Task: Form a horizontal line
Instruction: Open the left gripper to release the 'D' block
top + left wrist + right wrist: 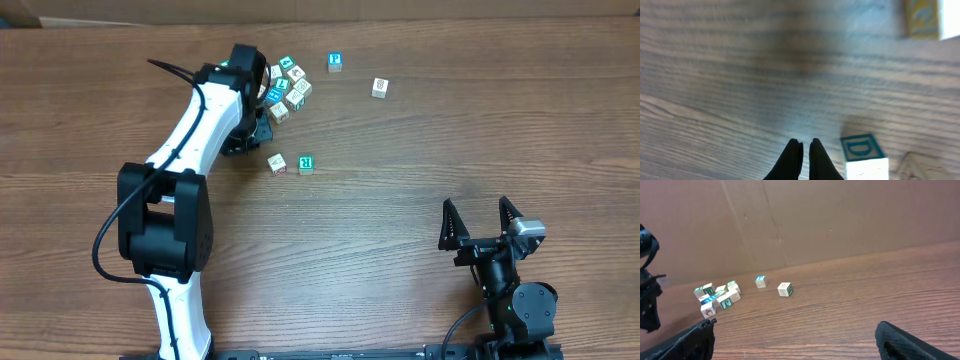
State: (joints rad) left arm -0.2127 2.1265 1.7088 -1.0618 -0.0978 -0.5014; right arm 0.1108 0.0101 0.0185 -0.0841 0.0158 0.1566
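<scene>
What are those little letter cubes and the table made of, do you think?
The cubes look like pale wood with printed teal, green and red letters; the teal D cube shows a matte painted face. The table shows brown wood grain, though it could be laminate rather than solid wood.

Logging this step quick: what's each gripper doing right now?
Left gripper: closed, holding nothing, over bare wooden table.
Right gripper: open, empty.

A teal "D" shows on one cube (863,150) (some other cubes' markings are too small to read).
</scene>
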